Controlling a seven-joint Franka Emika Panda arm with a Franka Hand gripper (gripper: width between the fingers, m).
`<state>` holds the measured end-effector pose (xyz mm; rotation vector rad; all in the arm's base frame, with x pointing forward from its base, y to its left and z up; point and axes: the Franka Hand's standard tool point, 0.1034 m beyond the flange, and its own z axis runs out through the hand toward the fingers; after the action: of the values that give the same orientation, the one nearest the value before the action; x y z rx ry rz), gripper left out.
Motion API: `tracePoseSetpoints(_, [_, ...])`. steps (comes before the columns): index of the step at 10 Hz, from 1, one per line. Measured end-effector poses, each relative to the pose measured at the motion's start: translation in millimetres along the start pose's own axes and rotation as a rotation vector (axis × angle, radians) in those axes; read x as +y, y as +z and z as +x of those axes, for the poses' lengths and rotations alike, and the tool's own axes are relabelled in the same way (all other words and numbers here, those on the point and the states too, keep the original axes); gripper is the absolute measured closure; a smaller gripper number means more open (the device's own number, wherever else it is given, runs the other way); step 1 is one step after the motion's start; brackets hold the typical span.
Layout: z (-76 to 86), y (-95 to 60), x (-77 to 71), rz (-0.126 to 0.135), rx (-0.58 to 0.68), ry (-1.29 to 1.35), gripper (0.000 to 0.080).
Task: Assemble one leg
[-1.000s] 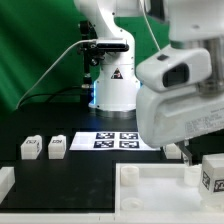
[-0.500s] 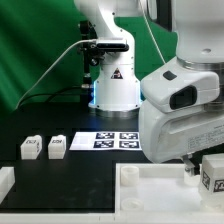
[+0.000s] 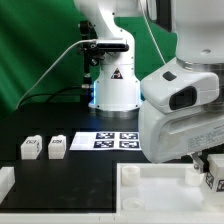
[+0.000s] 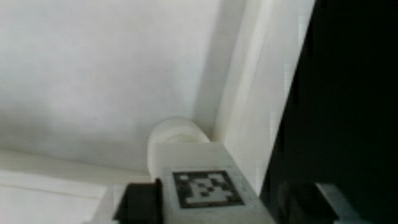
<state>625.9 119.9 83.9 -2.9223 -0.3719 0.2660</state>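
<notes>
The end effector (image 4: 231,203) is gripping the leg. Its dark fingers (image 4: 137,203) are straddling the leg (image 4: 199,178), both pressed against it, so it is being clamped now. The leg is sitting at a corner of the white tray (image 4: 107,80), against the rim, with its tag facing the wrist. I judge the jaws have just closed on it.

The wrist view is showing both fingers and the whole tag. The exterior view is hiding much of the grip behind the arm's bulk, but it is showing a spare leg (image 3: 30,148) and a second spare leg (image 3: 57,146) resting on the black bench (image 3: 70,185), well apart from the tray and near the marker board (image 3: 115,140).
</notes>
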Motion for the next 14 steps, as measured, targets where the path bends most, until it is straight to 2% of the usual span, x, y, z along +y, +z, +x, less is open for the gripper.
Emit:
tracePoseSetpoints(1, [0.9,0.0,1.1,0.004,0.016,0.019,0.0486])
tracePoseSetpoints(2, [-1.4,0.4,3.2,0.021,0.048,0.054,0.0486])
tracePoseSetpoints(5, [-1.7,1.8,2.2,0.112,0.126,0.479,0.0485])
tracePoseSetpoints(6, [0.9,1.0,2.7,0.153,0.141,0.641,0.0485])
tracePoseSetpoints(7, [0.6,1.3,0.9,0.173,0.146,0.761,0.0485])
tracePoseSetpoints(8, [0.6,1.5,-1.4,0.173,0.143,0.790,0.0485])
tracePoseSetpoints(10, [1.2,1.7,-3.0,0.193,0.127,0.993,0.0485])
tracePoseSetpoints(11, [3.3,1.7,-3.0,0.215,0.133,1.104,0.0485])
tracePoseSetpoints(13, [7.2,2.3,-5.2,0.276,0.176,1.372,0.0485])
tracePoseSetpoints(14, [6.8,2.2,-5.4,0.317,0.206,1.474,0.0485])
